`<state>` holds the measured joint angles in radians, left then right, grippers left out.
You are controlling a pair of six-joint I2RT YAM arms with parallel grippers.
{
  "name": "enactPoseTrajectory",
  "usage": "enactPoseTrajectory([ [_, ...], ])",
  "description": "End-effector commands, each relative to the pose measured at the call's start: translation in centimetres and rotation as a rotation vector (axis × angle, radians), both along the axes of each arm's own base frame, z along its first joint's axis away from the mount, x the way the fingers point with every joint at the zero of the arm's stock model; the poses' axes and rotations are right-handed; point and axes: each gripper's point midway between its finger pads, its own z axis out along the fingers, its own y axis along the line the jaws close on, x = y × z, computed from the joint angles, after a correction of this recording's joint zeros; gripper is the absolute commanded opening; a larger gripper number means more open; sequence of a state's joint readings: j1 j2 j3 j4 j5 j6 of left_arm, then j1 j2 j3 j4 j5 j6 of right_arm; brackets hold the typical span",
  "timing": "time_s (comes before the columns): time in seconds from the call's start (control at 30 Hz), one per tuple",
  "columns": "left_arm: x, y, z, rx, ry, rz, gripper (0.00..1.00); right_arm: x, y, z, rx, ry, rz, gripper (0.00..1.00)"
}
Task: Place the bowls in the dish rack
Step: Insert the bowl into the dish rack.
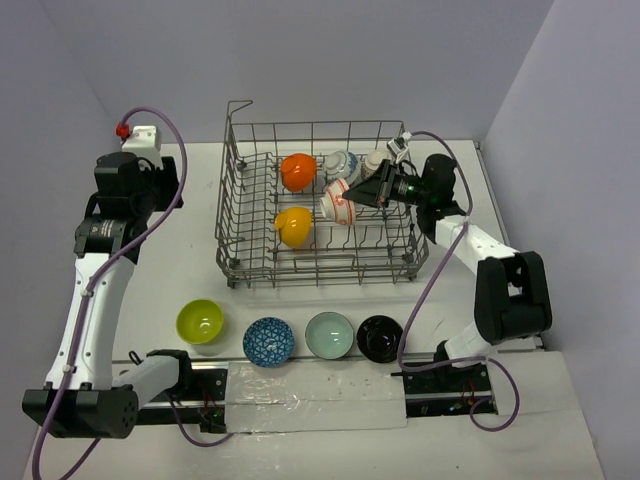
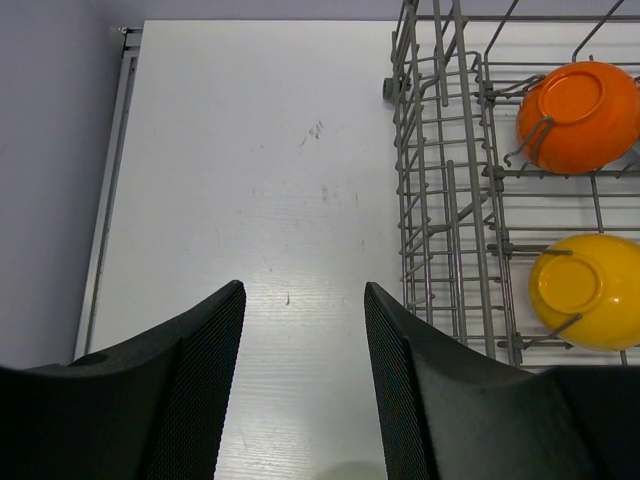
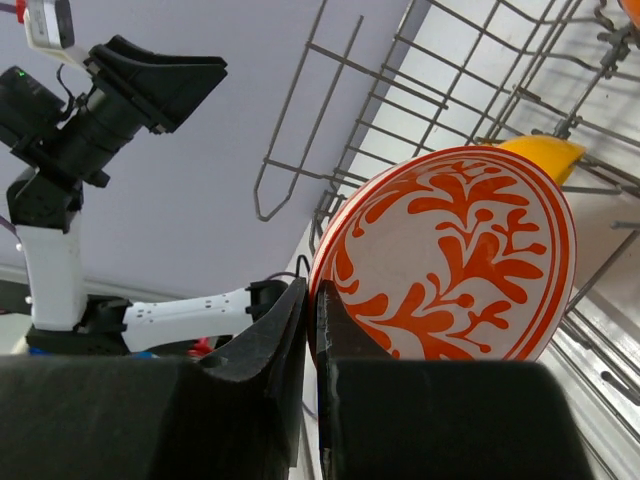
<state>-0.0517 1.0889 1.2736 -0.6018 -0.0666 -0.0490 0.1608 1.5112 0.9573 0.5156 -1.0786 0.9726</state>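
1. White table (image 1: 200, 270) across the middle of the overhead frame, matte and rectangular, reaching back to the walls.
2. Pale lavender back wall (image 1: 330, 50) along the top of the frame, plain and evenly toned.
3. Left wall (image 1: 40, 120) and right wall (image 1: 590, 150) in the same lavender, slanting in at both sides.
4. Translucent sheet (image 1: 315, 395) lying flat at the bottom centre, on the table's near edge.
5. In the left wrist view, faint dark scuff marks (image 2: 316, 130) on the tabletop, upper middle; thin metal edge strip (image 2: 105, 200) down the left, beside the wall.
6. Soft, even light; weak shadows only.
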Motion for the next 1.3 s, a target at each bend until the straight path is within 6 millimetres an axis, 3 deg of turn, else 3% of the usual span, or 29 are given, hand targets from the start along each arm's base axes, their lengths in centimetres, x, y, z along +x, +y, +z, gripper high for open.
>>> enactPoseTrajectory([
  [0.0, 0.2, -0.1, 0.8, -0.038, -0.043, -0.002, 0.57, -0.3, -0.2, 2.8, 0.072, -0.112, 0.041, 0.0],
  [0.33, 0.1, 0.1, 0.3, -0.048, -0.035, -0.008, 0.57, 1.3, -0.2, 0.0, 0.076, -0.063, 0.038, 0.0],
  [0.8, 0.0, -0.3, 0.1, -0.06, -0.029, -0.026, 0.57, 2.2, -1.1, -2.4, 0.042, -0.07, 0.006, 0.0],
  [0.97, -0.3, -0.5, 0.0, -0.063, -0.034, -0.04, 0.58, 2.8, -1.2, -4.3, 0.003, -0.069, -0.001, 0.0],
  [1.27, -0.4, -0.4, 0.1, -0.068, -0.034, -0.038, 0.58, 3.0, -1.1, -4.9, -0.005, -0.069, 0.007, 0.0],
])
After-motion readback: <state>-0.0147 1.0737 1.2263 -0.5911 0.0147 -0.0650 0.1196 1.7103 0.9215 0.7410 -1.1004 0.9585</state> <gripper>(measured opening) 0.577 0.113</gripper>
